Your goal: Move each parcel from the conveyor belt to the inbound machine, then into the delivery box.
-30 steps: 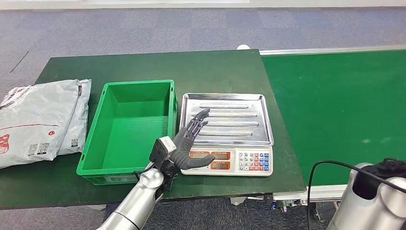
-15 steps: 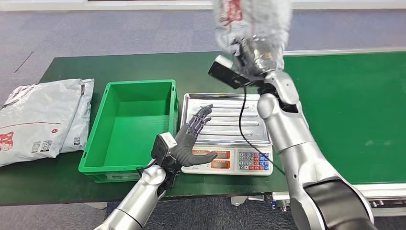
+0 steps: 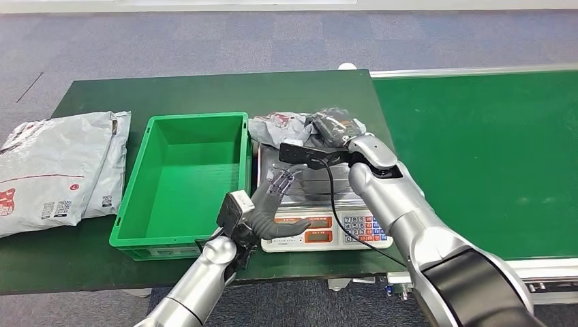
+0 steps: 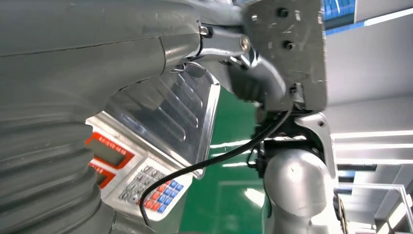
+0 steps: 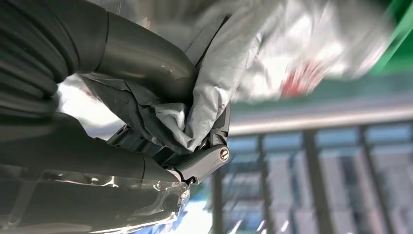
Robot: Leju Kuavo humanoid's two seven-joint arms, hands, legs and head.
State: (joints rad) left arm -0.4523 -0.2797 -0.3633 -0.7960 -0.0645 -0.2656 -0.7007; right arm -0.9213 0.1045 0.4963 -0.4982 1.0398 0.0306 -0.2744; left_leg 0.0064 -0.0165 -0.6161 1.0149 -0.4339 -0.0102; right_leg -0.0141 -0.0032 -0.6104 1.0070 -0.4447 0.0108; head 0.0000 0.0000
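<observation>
A grey plastic parcel (image 3: 283, 127) lies over the far edge of the scale's steel tray (image 3: 307, 185), and my right hand (image 3: 335, 128) grips it. In the right wrist view the thumb and dark fingers (image 5: 146, 63) clamp the crumpled grey wrap (image 5: 219, 78). My left hand (image 3: 272, 204) hovers over the scale (image 3: 327, 228) near its front left corner, fingers spread, holding nothing. The green delivery box (image 3: 183, 180) stands left of the scale with nothing inside. The green conveyor belt (image 3: 484, 150) runs along the right.
Two grey parcels (image 3: 58, 167) lie stacked at the table's left end. The scale's keypad and displays (image 4: 146, 180) face me. A black cable (image 3: 341, 218) hangs from my right wrist across the scale. The dark green table (image 3: 204, 92) ends close behind the box.
My right arm came in from the belt side, swung the parcel high over the scale, then lowered it onto the tray's far edge. My left hand stayed put.
</observation>
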